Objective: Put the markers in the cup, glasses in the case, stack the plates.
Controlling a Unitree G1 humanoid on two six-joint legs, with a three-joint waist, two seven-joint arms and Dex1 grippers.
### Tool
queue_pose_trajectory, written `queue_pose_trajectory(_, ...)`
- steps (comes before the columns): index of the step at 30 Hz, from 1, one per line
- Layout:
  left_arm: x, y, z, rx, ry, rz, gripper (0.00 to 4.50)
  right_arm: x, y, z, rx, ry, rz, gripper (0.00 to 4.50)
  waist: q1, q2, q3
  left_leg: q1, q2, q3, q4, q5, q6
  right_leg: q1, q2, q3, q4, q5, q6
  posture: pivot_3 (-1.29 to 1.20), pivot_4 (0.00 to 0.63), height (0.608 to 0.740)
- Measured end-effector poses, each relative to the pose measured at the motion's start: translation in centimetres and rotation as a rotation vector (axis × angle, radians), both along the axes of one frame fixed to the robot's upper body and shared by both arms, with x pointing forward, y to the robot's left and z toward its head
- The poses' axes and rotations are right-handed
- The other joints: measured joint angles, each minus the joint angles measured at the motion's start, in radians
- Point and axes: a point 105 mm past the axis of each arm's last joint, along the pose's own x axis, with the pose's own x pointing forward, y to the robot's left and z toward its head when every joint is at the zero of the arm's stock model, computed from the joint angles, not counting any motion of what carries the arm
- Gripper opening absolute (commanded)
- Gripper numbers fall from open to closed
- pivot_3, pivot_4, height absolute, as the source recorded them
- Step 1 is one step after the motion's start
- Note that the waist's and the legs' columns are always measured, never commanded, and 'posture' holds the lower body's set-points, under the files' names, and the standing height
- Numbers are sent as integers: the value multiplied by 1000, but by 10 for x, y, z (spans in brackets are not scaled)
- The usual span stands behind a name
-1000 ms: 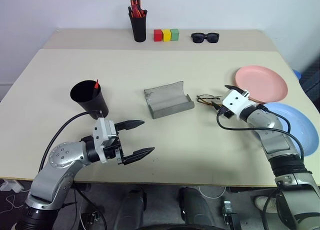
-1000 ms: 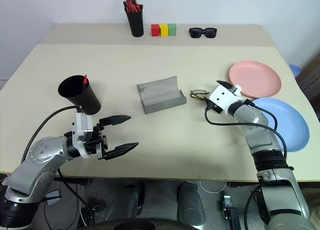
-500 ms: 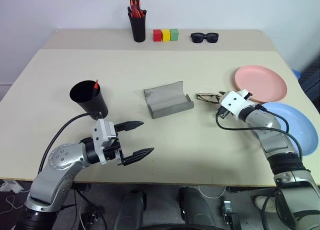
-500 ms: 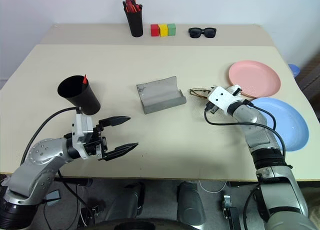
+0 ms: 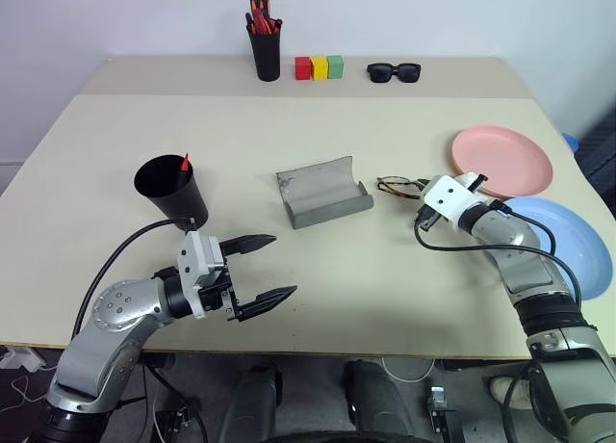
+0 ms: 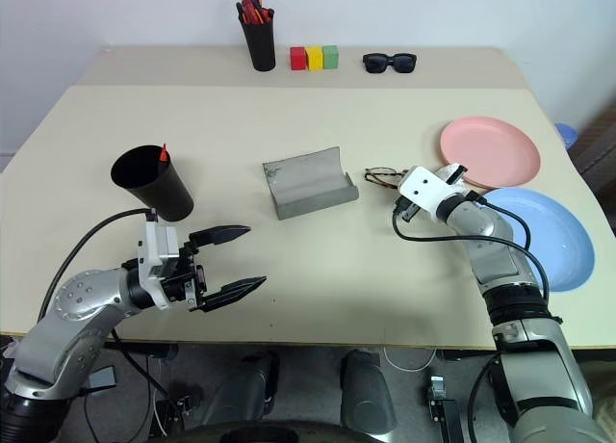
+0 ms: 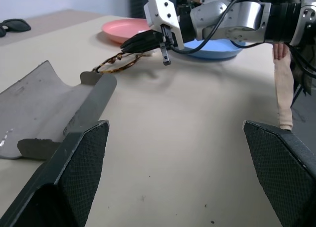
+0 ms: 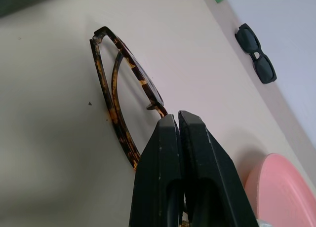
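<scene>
Left eye view gives us the whole table (image 5: 289, 299), and we take the case (image 5: 323, 193) at its middle as our landmark. Largest are the plates: the pink plate (image 5: 502, 161) lies well to the right of the case and a little farther back, and the blue plate (image 5: 568, 243) sits just in front of the pink one, rims nearly meeting, not yet stacked. The case itself lies open with its hollow facing up, which we judge is how it must lie to receive the glasses. Left of the case stands the cup (image 5: 171, 188), upright, with a red marker tip (image 5: 184, 161) poking above its rim, so at least one marker is in; we cannot see the second. Our left gripper (image 5: 270, 267) hovers in front of the cup, left and nearer than the case, its two fingers spread wide and holding nothing. Just right of the case lie the glasses (image 8: 116, 91), folded on the table. Our right gripper (image 8: 178, 133) has its fingers pressed together at the near end of the frame; in the right wrist view they are shut on each other above it, with none of it between them. We judge that a grip there would leave the lenses free to slide into the case.
</scene>
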Motion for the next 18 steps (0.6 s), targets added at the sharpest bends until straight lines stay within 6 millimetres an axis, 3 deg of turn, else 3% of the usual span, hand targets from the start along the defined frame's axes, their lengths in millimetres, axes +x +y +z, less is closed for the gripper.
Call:
queue_pose_trajectory(2,0,0,-1,0,3,2,4500,0,2,-1,10,8,6,86,0,0,0,0,0,0,0,0,0,0,0,0,0,0,0,0,150,740)
queue_pose_trajectory(5,0,0,-1,0,6,5,4500,0,4,-3,20,17,10,876,0,0,0,0,0,0,0,0,0,0,0,0,0,0,0,0,150,740)
queue_pose_trajectory(12,0,1,-1,-1,5,10,4500,0,9,-6,34,23,21,4420,0,0,0,0,0,0,0,0,0,0,0,0,0,0,0,0,150,740)
queue_pose_trajectory(18,0,1,-1,-1,4,11,4500,5,11,-3,19,8,18,4482,-1,0,0,0,0,0,0,0,0,0,0,0,0,0,0,0,150,740)
